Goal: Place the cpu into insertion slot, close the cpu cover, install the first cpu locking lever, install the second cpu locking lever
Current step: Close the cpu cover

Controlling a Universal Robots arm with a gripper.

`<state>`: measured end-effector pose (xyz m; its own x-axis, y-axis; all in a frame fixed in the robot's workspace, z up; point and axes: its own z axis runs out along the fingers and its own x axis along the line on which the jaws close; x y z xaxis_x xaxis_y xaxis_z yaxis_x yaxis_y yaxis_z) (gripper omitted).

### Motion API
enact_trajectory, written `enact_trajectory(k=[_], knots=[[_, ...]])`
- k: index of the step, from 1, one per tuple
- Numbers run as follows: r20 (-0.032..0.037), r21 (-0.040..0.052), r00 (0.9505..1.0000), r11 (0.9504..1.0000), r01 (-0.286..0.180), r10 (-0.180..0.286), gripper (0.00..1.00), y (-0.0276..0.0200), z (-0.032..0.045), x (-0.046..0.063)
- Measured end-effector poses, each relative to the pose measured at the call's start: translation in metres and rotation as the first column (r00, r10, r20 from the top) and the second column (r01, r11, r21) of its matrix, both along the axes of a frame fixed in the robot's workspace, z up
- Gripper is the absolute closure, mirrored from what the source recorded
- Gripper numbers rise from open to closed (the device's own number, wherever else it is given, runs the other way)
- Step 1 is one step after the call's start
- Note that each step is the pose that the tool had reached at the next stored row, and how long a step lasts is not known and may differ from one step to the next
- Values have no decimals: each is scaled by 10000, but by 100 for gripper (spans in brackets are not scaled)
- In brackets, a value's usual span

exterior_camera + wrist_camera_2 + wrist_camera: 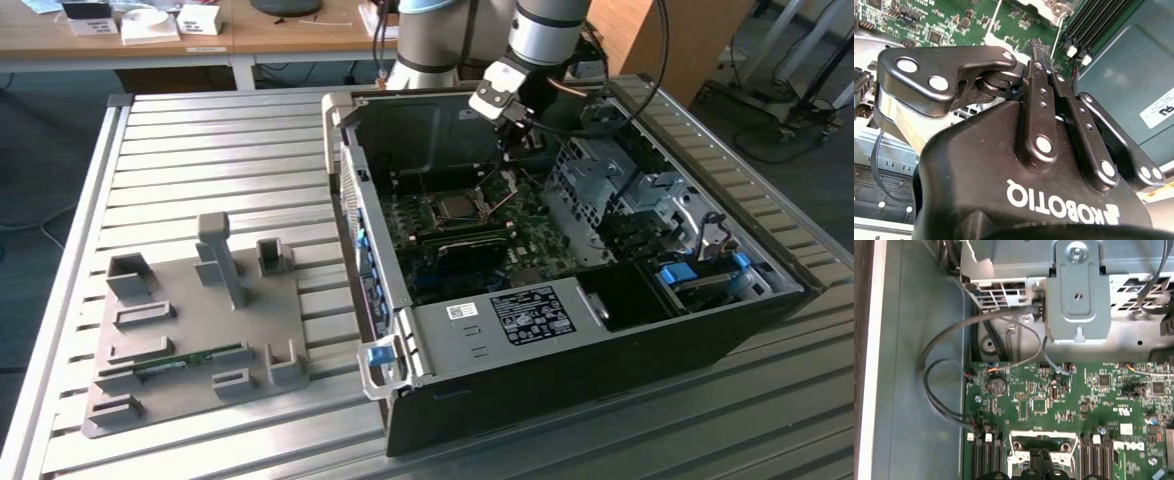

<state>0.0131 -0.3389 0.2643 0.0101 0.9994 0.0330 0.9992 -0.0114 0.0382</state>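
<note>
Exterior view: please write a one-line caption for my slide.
Black robot gripper hangs above the square silvery CPU socket inside an open black computer case.

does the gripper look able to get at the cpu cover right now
Probably yes. The gripper hangs inside the open case just above the cpu cover, with nothing visible between them; the cables and drive cage sit off to the side.
</note>
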Motion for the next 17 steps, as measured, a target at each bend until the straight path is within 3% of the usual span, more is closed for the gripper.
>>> enact_trajectory(k=[17], knots=[[1, 2, 10000, 10000, 0, 0, 89, 4, -14, 318]])
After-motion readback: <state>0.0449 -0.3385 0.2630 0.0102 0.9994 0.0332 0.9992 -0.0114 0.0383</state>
